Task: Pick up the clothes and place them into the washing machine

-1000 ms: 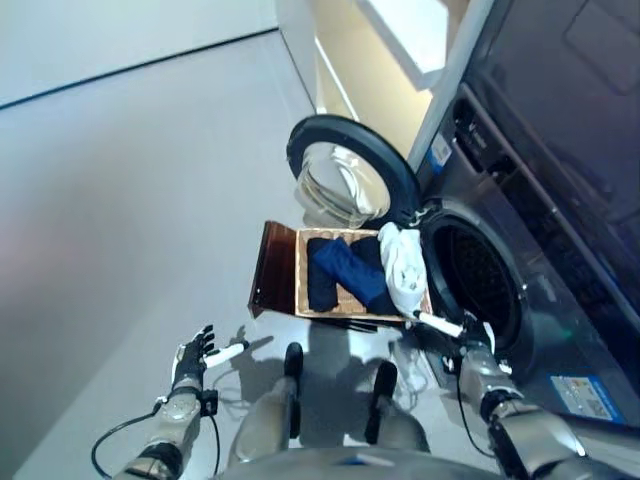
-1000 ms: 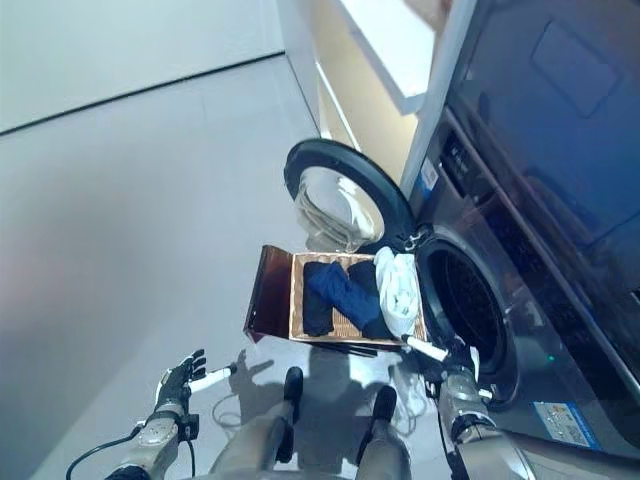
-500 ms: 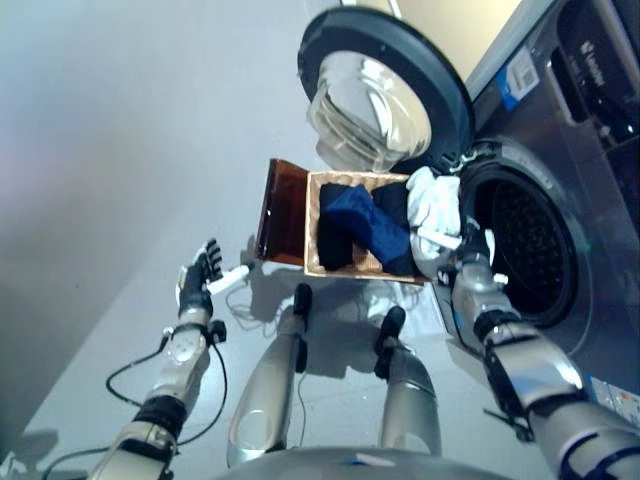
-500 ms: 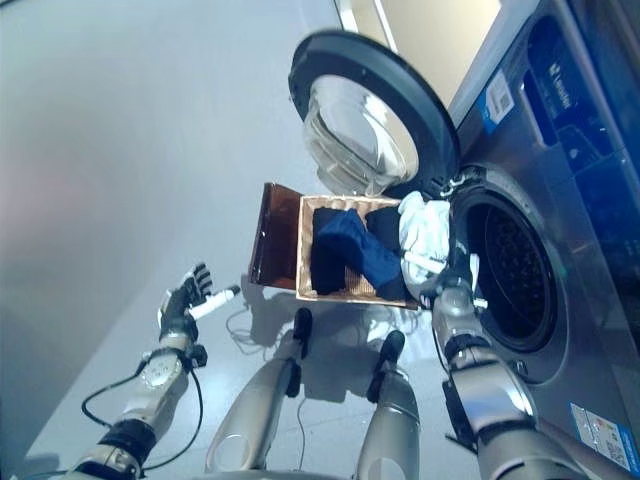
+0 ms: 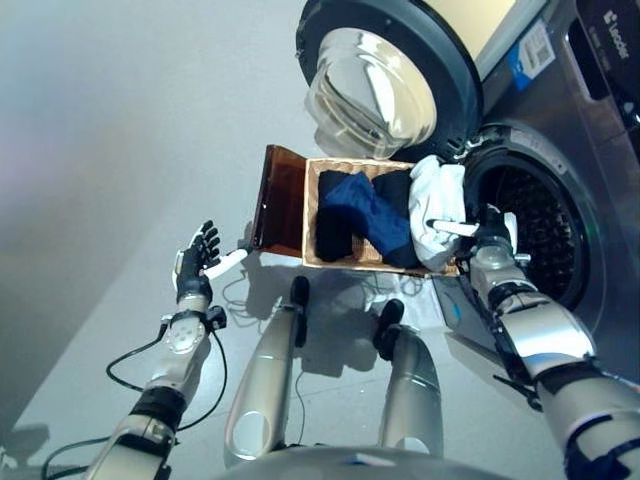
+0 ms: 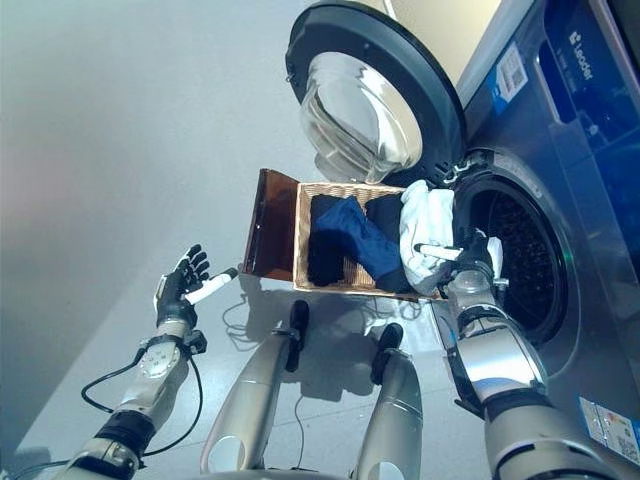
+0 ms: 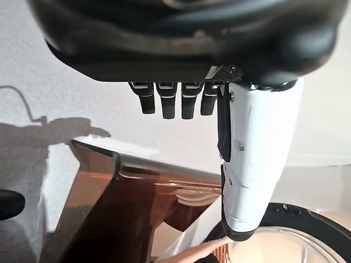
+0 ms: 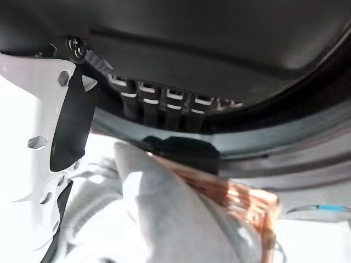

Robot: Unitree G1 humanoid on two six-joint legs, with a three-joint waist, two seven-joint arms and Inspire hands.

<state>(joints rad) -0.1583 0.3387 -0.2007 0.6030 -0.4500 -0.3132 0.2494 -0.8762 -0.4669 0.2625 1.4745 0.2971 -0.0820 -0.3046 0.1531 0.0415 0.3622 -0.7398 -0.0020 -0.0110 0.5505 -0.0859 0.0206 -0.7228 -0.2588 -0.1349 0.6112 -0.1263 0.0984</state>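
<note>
A wicker basket (image 5: pixel 311 214) stands on the floor before the washing machine's open drum (image 5: pixel 530 232). In it lie dark blue clothes (image 5: pixel 362 214) and, at the drum end, a white garment (image 5: pixel 436 203) heaped over the rim. My right hand (image 5: pixel 491 240) is open at the basket's drum-side edge, its white-covered thumb lying across the white garment (image 8: pixel 164 219) and its fingers straight. Nothing is held in it. My left hand (image 5: pixel 194 266) hovers open over the floor, beyond the basket's other end.
The machine's round glass door (image 5: pixel 386 72) is swung wide open behind the basket. A brown lid flap (image 5: pixel 280 198) stands up at the basket's end nearest my left hand (image 7: pixel 173 101). Grey floor stretches away on the left.
The camera has tipped down and closer, so the whole scene has shifted. My right hand has come from the basket's near corner up against the white garment. The left hand stays open.
</note>
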